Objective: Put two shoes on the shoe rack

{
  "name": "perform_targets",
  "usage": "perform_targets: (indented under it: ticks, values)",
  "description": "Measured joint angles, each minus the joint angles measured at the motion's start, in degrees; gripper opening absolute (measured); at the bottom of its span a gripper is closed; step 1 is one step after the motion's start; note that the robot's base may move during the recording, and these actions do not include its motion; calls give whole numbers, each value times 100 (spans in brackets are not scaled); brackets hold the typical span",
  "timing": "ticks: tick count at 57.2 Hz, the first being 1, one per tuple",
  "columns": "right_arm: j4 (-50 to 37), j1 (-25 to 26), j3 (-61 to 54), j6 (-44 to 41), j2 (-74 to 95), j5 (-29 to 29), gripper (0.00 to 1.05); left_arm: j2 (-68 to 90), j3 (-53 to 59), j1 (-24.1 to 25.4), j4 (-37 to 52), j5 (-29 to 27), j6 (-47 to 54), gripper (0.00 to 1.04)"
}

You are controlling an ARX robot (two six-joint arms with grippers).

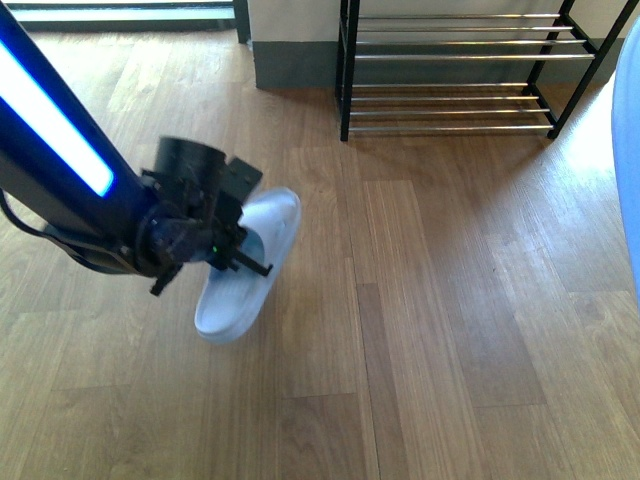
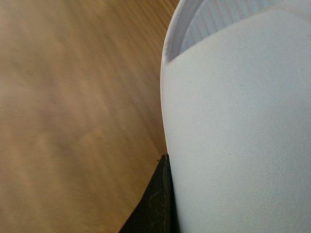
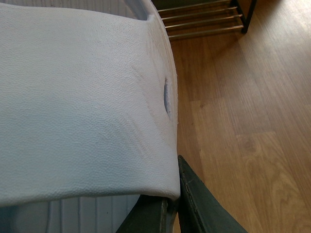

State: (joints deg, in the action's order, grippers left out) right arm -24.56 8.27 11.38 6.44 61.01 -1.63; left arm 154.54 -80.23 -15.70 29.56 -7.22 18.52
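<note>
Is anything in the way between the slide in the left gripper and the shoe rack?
Nothing visible. Only bare wood floor shows between the slide held in the left gripper and the shoe rack. The right gripper holds a second slide, likewise with open floor before the rack.

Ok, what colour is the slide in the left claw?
Pale blue-white; the slide shows best in the front view.
</note>
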Motion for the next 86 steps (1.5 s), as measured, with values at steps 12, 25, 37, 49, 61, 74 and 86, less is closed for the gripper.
perform_targets:
  ticks: [12, 25, 37, 49, 61, 74, 86]
  values:
    - [-2, -2, 0, 0, 0, 0, 1, -1814, 1751, 308, 651, -435, -273, 2]
    - [0, -2, 0, 0, 0, 0, 1, -3499, 3410, 525, 920, -778, -507, 2]
    - [0, -2, 0, 0, 0, 0, 1, -5410, 4621, 621, 634, -885, -514, 2]
    - [0, 0, 0, 0, 0, 2, 1, -7864, 5751, 925, -232, -1279, -796, 2]
    - [0, 0, 0, 0, 0, 4, 1, -7989, 5772, 925, -240, -1250, -848, 2]
    - [0, 0, 0, 0, -9, 2, 1, -7995, 5777, 925, -247, -1250, -874, 2]
    - [0, 0, 0, 0, -9, 0, 1, -7995, 5777, 925, -247, -1250, -876, 2]
